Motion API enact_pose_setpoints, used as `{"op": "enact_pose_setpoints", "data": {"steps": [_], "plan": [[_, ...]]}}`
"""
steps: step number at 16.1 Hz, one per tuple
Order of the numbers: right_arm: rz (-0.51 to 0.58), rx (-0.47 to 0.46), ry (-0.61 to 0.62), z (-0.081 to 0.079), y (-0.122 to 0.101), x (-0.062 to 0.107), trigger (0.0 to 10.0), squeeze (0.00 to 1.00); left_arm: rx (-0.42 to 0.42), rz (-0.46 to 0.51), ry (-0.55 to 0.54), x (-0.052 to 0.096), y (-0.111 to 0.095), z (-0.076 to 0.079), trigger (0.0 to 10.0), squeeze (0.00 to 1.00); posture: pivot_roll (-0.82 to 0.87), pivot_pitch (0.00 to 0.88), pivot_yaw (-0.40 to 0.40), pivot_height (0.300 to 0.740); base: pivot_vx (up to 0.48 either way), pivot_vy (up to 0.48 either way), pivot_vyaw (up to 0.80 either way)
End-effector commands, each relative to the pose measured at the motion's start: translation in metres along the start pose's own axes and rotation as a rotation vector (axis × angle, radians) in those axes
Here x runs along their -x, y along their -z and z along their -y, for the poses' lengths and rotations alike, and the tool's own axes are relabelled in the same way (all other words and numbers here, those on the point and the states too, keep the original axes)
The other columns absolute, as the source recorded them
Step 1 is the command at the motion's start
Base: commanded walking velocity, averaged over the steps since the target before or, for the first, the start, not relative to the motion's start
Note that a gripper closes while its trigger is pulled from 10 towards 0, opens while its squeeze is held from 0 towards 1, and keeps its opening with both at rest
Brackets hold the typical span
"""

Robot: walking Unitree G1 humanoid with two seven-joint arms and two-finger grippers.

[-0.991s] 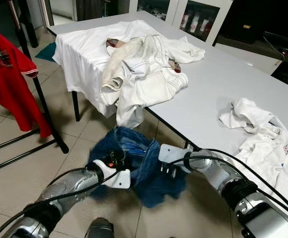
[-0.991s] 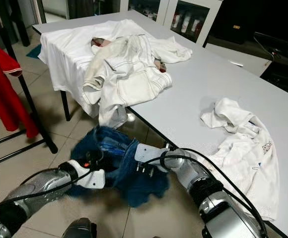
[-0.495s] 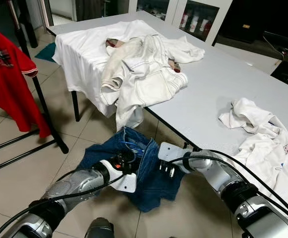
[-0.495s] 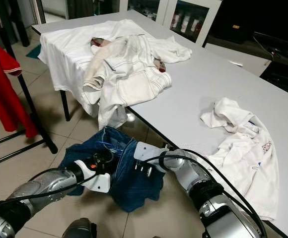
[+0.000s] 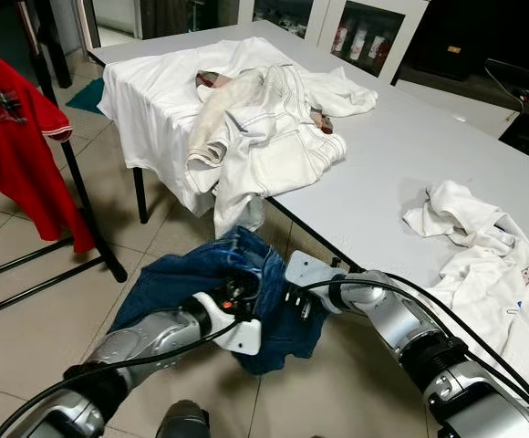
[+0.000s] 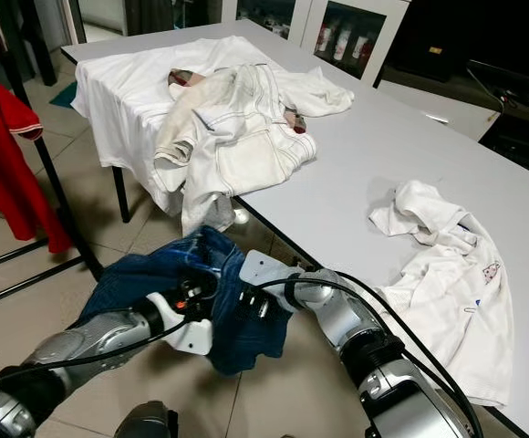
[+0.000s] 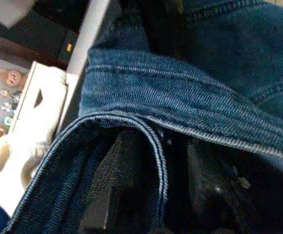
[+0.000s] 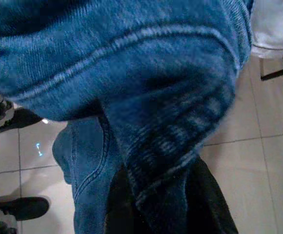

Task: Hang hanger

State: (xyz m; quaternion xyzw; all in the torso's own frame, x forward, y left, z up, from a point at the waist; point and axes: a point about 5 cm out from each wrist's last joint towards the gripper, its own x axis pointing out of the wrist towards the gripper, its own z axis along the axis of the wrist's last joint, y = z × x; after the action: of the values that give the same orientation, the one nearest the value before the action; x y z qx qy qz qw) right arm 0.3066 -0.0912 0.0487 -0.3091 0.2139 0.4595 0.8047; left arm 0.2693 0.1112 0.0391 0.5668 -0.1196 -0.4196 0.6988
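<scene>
Below the edge of the grey table, both arms hold a bundle of dark blue denim jeans off the tiled floor. The left gripper has its fingers pinching a hemmed fold; the right gripper is likewise closed through cloth, seemingly keeping the garment spread for hanging. I cannot make out a hanger; a red shirt hangs on the black rack nearby.

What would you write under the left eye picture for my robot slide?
Both grippers, left and right, hold blue jeans above the floor beside a table strewn with white clothes.
</scene>
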Motion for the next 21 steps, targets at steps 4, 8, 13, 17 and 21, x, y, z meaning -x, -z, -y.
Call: {"op": "enact_pose_setpoints", "data": {"steps": [4, 8, 13, 17, 21], "plan": [[0.143, -0.083, 0.063, 0.011, -0.019, 0.004, 0.0, 0.0, 0.143, 0.025, -0.164, -0.011, -0.013, -0.014, 10.0, 0.0, 0.25, 0.016, -0.124, 0.71, 0.0, 0.0, 0.0], [0.291, -0.187, 0.144, 0.025, -0.023, 0.016, 0.0, 0.0, 0.604, -0.179, -0.441, 0.008, 0.013, -0.014, 10.0, 0.0, 0.25, 0.019, -0.123, 0.71, 0.0, 0.0, 0.0], [0.439, -0.262, 0.123, 0.017, -0.024, 0.02, 0.0, 0.0, 0.813, -0.342, -0.688, 0.035, 0.03, -0.011, 10.0, 0.0, 0.26, 0.024, -0.122, 0.71, 0.0, 0.0, 0.0], [0.472, -0.242, 0.111, 0.014, -0.025, 0.021, 0.0, 0.0, 0.843, -0.299, -0.846, 0.054, 0.028, -0.021, 10.0, 1.0, 0.26, 0.026, -0.119, 0.71, 0.0, 0.0, 0.0], [0.416, -0.224, 0.146, 0.013, -0.015, 0.02, 0.0, 0.0, 0.839, 0.02, -0.955, 0.064, -0.012, -0.037, 10.0, 0.0, 0.25, 0.028, -0.117, 0.71, 0.0, 0.0, 0.0]]}}
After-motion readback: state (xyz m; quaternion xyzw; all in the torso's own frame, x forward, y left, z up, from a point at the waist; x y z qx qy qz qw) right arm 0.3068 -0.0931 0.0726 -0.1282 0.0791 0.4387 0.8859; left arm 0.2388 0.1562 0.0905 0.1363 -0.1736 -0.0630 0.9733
